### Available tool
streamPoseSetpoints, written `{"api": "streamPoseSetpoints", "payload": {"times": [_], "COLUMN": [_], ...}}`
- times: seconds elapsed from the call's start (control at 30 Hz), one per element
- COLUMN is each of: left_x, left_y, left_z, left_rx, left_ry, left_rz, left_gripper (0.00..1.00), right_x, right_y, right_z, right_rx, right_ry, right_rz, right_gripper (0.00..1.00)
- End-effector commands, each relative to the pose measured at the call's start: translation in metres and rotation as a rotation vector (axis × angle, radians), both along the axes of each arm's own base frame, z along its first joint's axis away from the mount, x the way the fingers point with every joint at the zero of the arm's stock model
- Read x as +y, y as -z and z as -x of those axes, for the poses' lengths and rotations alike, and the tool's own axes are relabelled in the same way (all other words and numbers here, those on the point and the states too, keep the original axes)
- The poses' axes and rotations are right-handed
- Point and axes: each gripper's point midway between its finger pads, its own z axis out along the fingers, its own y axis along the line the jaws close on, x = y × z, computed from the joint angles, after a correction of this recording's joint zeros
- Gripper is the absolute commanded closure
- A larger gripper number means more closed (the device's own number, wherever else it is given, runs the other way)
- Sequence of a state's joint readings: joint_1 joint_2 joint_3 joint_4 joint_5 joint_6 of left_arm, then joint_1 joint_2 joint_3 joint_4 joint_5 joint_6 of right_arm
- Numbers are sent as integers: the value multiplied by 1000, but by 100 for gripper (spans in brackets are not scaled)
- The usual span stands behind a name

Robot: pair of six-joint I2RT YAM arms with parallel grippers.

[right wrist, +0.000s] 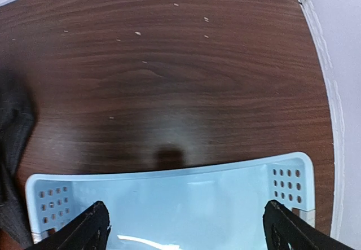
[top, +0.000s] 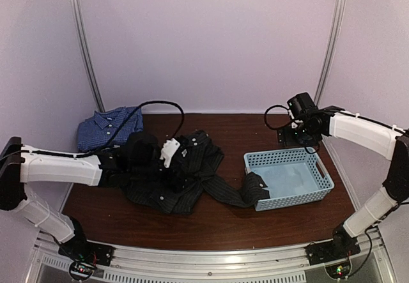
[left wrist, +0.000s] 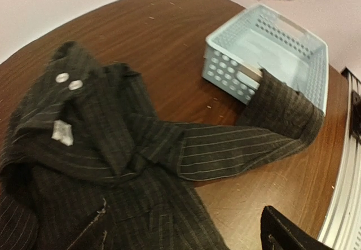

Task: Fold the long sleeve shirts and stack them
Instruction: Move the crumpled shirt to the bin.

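Black pinstriped woven shirt (top: pixel 176 177) lies crumpled in soft ridges just left of centre on the dark wood-grain desk (top: pixel 223 222). Pale buttons show at its collar. One sleeve trails toward 3 o'clock, and its cuff is draped over the near-left rim of the light blue perforated plastic basket (top: pixel 291 177). The blue fine-checked shirt (top: pixel 108 126) sits as a flat, squarish bundle at 10 o'clock, by the back-left corner. Left fingers (left wrist: pixel 285 233) hover over the black heap, spread wide, gripping nothing. Right fingers (right wrist: pixel 287 230) are wide apart too, above the basket's far rim at 2 o'clock. Scuffed wood shows along the near edge at 6 o'clock and behind the basket.
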State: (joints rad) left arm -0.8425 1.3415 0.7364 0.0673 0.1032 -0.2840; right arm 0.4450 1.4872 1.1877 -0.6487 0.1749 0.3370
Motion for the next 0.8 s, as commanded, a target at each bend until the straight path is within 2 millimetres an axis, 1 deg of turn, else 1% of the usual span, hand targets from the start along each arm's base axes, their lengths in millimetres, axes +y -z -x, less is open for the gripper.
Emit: {"api": "streamPoseSetpoints", "payload": {"times": [0.0,0.1,0.17,0.27,0.3,0.33,0.4,0.5,0.57,0.6,0.67,0.73,0.77], "left_x": [-78,-120,-142,-162,-166,-165,-166,-167,-167,-167,-172,-172,-171], "left_y": [-5,15,33,57,63,73,82,95,105,110,110,111,113], "left_z": [33,53,61,66,67,71,76,72,67,64,55,51,49], "left_rx": [-144,-161,-155,-149,-146,-124,-119,-128,-129,-129,-163,-186,-190], "left_ry": [267,381,434,498,516,540,580,578,558,548,514,491,478], "left_rz": [-49,-114,-168,-238,-246,-268,-273,-302,-330,-343,-334,-322,-325], "left_gripper": [9,9,11,15,16,18,21,26,31,35,46,57,60], "right_x": [-49,-63,-65,-60,-59,-58,-53,-45,-39,-36,-32,-27,-23], "right_y": [7,10,12,15,15,15,15,14,13,13,12,11,11], "right_z": [-2,-7,-9,-11,-12,-14,-16,-22,-26,-28,-29,-30,-31], "right_rx": [22,36,54,78,76,74,72,53,44,43,39,34,32], "right_ry": [76,83,66,-8,-32,-53,-98,-143,-192,-213,-248,-285,-307], "right_rz": [77,86,113,139,149,159,162,144,152,147,149,142,134], "right_gripper": [4,4,3,3,3,3,2,2,1,1,1,1,2]}}
